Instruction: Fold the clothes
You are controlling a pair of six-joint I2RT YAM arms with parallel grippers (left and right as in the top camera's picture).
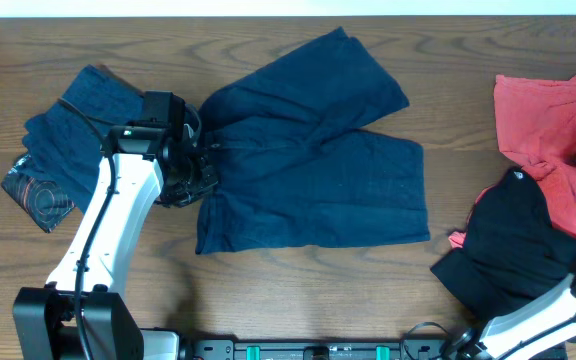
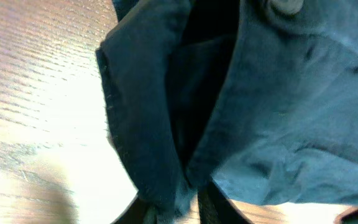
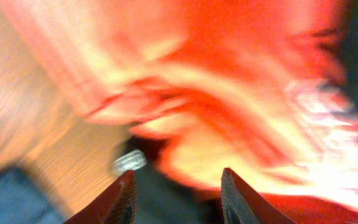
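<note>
Navy blue shorts [image 1: 313, 150] lie spread in the middle of the table. My left gripper [image 1: 200, 168] is at their left edge and starting to open at the waistband; in the left wrist view navy cloth [image 2: 185, 124] is between the fingers [image 2: 176, 208]. A folded navy garment [image 1: 73, 130] lies at the far left. A coral-red printed T-shirt [image 1: 553, 120] and a black garment [image 1: 518, 240] lie at the right. My right gripper [image 3: 176, 193] is open above the red shirt [image 3: 229, 93] and black cloth; in the overhead view it shows blurred at the right edge.
A small dark patterned cloth [image 1: 36, 195] lies at the left beside the folded navy garment. The wooden table [image 1: 298, 290] shows bare along the front. The arm bases stand at the table's front edge.
</note>
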